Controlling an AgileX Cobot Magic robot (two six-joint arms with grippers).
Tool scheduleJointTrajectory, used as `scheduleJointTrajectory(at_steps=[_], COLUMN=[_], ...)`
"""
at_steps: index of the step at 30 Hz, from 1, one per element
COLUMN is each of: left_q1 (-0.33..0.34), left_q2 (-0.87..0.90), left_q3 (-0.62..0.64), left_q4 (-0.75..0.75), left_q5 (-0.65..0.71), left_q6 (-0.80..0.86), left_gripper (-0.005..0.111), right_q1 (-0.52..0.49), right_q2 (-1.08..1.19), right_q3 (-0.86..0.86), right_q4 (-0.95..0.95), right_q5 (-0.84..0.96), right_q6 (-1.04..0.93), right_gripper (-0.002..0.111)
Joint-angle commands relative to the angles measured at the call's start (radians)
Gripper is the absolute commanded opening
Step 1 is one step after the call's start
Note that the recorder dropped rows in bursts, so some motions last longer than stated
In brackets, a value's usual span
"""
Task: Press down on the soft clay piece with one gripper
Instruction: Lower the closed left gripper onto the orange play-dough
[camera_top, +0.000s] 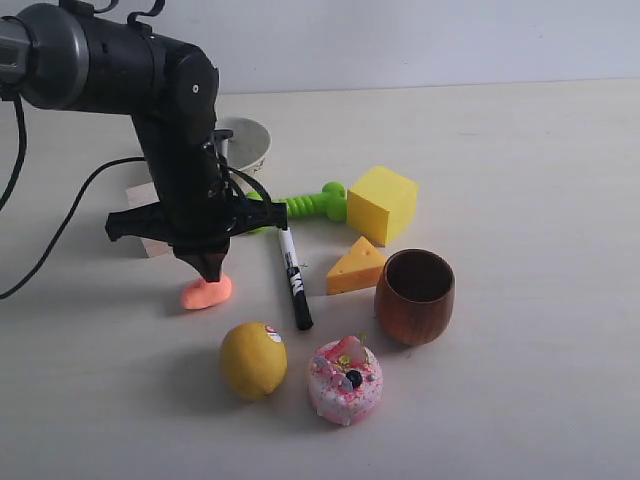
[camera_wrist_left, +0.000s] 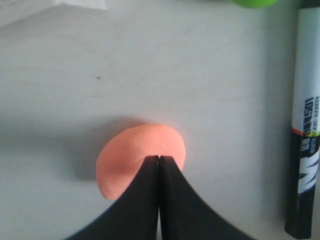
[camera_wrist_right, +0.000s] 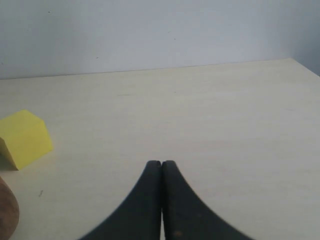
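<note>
Two grippers are showing in the wrist views, and each one is holding its jaws pressed together with nothing between them. The left gripper (camera_top: 212, 270) is pointing straight down at the table (camera_top: 520, 400). Its black tip is just above the soft clay piece (camera_top: 206, 293), and in the exterior view the two are looking as if they are touching.

In the left wrist view the left gripper (camera_wrist_left: 158, 160) is overlapping one edge of the soft clay piece (camera_wrist_left: 131, 162), which is lying on the pale surface as a smooth salmon-orange oval.

In the exterior view a black marker (camera_top: 295, 280) is lying just beside the soft clay piece on its right. A yellow lemon (camera_top: 253, 360) is resting near it, toward the camera. Further right, a cheese wedge (camera_top: 355, 268), a yellow cube (camera_top: 382, 204) and a wooden cup (camera_top: 415, 296) are standing close together.

The right gripper (camera_wrist_right: 161, 165) is pointing out over the table, well apart from the soft clay piece, with the yellow cube showing at one side of its view.
</note>
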Motion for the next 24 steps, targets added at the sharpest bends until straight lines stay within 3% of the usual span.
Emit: scheduleJointTrajectory(at_steps=[1, 24], left_q1=[-0.004, 0.004], left_q2=[0.008, 0.031], left_q3=[-0.005, 0.022], left_q4=[-0.003, 0.009], left_q5=[-0.007, -0.020], left_q6=[0.004, 0.016], left_gripper=[0.000, 0.000], right_q1=[0.002, 0.002], right_q2=[-0.006, -0.006], right_q3=[0.005, 0.005], right_q4=[-0.005, -0.005], right_q5=[-0.007, -0.007], right_q6=[-0.002, -0.002], right_gripper=[0.000, 0.000])
